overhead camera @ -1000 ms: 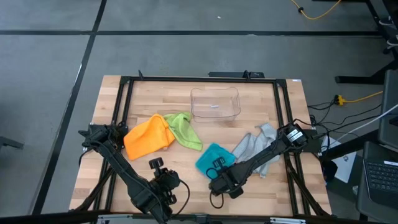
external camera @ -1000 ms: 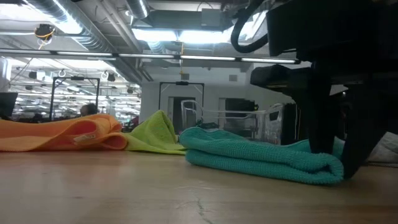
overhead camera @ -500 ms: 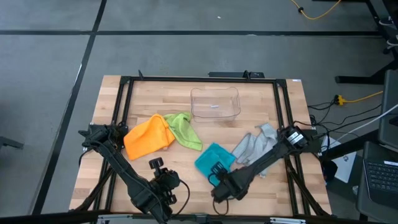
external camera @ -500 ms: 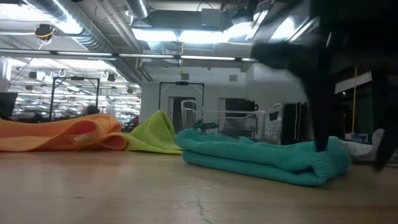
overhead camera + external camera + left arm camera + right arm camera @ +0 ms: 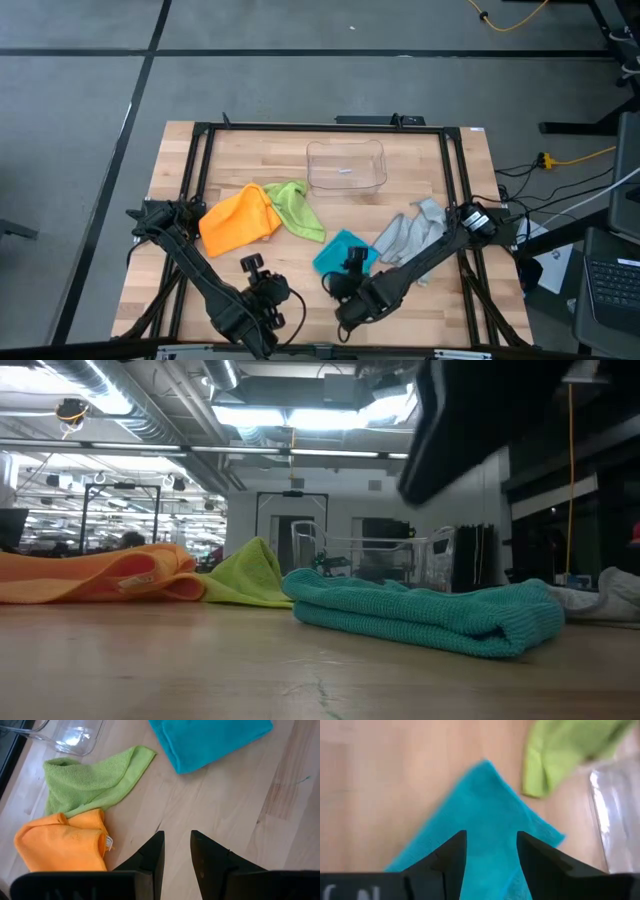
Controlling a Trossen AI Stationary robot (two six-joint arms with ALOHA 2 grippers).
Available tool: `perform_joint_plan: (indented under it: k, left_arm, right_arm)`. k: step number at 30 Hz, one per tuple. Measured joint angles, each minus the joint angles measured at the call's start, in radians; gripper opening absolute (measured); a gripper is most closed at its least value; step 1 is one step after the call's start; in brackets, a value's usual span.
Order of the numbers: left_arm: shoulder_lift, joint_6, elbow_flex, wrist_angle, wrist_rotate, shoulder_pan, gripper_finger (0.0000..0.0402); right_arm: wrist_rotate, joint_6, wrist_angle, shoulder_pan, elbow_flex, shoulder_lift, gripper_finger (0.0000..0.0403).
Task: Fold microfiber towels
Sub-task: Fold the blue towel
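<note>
The teal towel (image 5: 338, 250) (image 5: 420, 615) lies folded flat on the wooden table near its middle, and nothing holds it. My right gripper (image 5: 343, 270) (image 5: 491, 837) hovers open just above the towel's near end, clear of the cloth. The orange towel (image 5: 238, 220) and the lime green towel (image 5: 298, 208) lie crumpled side by side at the left, touching. The pale grey-blue towel (image 5: 408, 232) lies bunched right of the teal one. My left gripper (image 5: 250, 263) (image 5: 177, 840) waits near the table's front edge, its fingers a little apart with nothing between them.
A clear plastic bin (image 5: 346, 165) stands at the table's far middle. A black metal frame (image 5: 200, 130) runs around the tabletop. Bare wood lies between the towels and the near edge.
My right gripper has opened and let go of the teal towel's near end, then risen clear of it while rolling its wrist. The teal towel stays folded on the table, and the end that was pressed down has sprung back up.
</note>
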Motion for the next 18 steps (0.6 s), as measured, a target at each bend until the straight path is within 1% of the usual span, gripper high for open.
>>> perform_joint_plan:
  k: [5, 8, 11, 14, 16, 18]
  left_arm:
    - [0.0, 0.0, 0.0, 0.002, 0.0, 0.0, 0.0086]
    - [0.0, 0.0, 0.0, 0.002, 0.0, 0.0, 0.0086]
    - [0.0, 0.0, 0.0, 0.002, 0.0, 0.0, 0.0086]
    - [0.0, 0.0, 0.0, 0.002, 0.0, 0.0, 0.0085]
    - [0.0, 0.0, 0.0, 0.002, 0.0, 0.0, 0.0085]
    - [0.0, 0.0, 0.0, 0.002, 0.0, 0.0, 0.0085]
  right_arm:
    - [-0.055, 0.097, 0.038, -0.055, -0.091, 0.0, 0.0177]
    - [-0.145, 0.091, 0.156, -0.095, -0.146, 0.0, 0.0177]
    - [-0.202, 0.043, 0.267, -0.123, -0.197, 0.0, 0.0177]
    - [-0.305, -0.001, 0.359, -0.152, -0.256, -0.005, 0.0177]
    - [-0.39, -0.068, 0.407, -0.167, -0.295, -0.011, 0.0177]
    - [-0.427, -0.144, 0.445, -0.173, -0.328, -0.014, 0.0177]
